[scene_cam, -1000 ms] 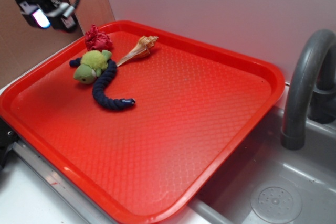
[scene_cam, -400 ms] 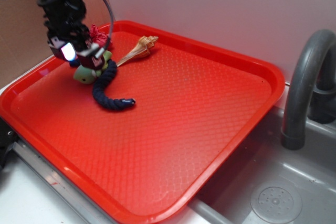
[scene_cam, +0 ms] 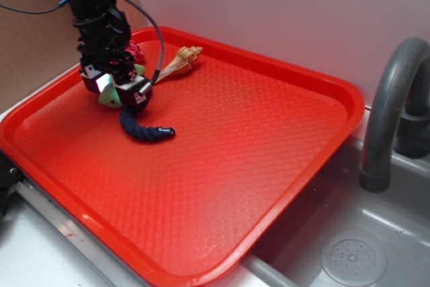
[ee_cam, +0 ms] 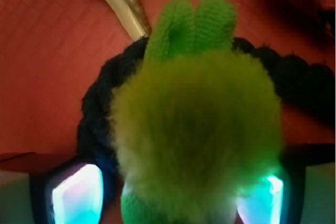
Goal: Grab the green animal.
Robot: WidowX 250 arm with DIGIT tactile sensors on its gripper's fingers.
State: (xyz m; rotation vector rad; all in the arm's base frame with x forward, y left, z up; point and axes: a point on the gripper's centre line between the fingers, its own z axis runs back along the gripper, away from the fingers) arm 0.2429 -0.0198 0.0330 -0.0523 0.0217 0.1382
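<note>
Nearest us in the wrist view, the green animal (ee_cam: pixel 197 145) fills the frame, its fuzzy back sitting between our two lit fingertips (ee_cam: pixel 76 195), which stand apart at either flank and have not yet pressed in. A second ago our gripper (scene_cam: pixel 119 92) hung high off the tray's 10 o'clock corner; since then it has swung in and dropped straight over the toy, so we judge the approach done and the squeeze the next step. In the exterior view the toy (scene_cam: pixel 111 99) lies at about 10 o'clock on the red tray (scene_cam: pixel 269 146), mostly hidden under the gripper. The navy rope (scene_cam: pixel 138 129) curls right around it, touching its sides, and could get pinched along with the plush. Just beyond, toward 11 o'clock, lie the straw-coloured shell (scene_cam: pixel 180 62) and the red cloth ball (scene_cam: pixel 136 50), close but apart from the fingers. Well off at 3 o'clock stands the grey faucet (scene_cam: pixel 390 99) over the sink (scene_cam: pixel 349 253).
</note>
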